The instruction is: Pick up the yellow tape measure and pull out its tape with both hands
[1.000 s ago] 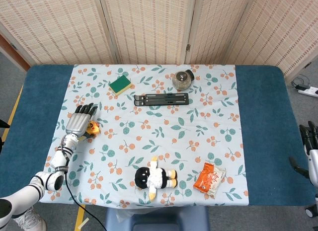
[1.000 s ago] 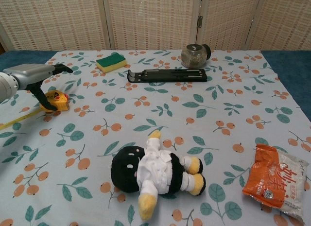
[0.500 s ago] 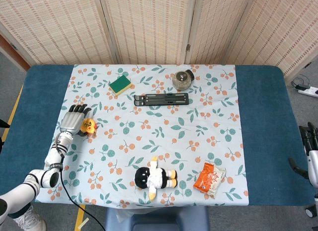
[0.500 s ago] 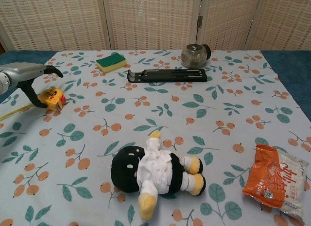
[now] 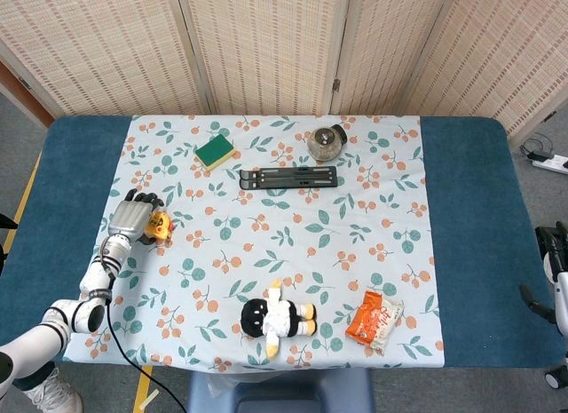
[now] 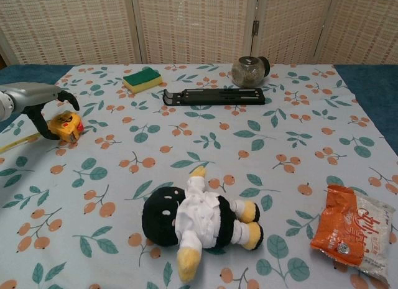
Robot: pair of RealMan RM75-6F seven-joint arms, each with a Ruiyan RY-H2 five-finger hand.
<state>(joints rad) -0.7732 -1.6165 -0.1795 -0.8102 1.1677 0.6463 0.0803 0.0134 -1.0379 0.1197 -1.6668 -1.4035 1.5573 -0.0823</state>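
The yellow tape measure [image 5: 159, 225] lies at the left side of the flowered cloth, also seen in the chest view [image 6: 66, 125]. A short length of its tape [image 6: 15, 143] runs out to the left. My left hand [image 5: 131, 219] is closing around it: in the chest view the left hand [image 6: 34, 100] has its thumb against the case's left side and its fingers curled over the top. My right hand [image 5: 555, 275] hangs off the table's right edge, partly cut off by the frame, fingers apart and holding nothing.
On the cloth are a green-and-yellow sponge [image 5: 215, 151], a black folding stand [image 5: 288, 177], a glass jar [image 5: 326, 142], a plush doll [image 5: 277, 319] and an orange snack bag [image 5: 374, 320]. Blue table [image 5: 470, 209] shows on both sides.
My left hand has drawn back toward the left with the tape measure, and its fingers have curled down over the case. The right hand has stayed at the frame's edge.
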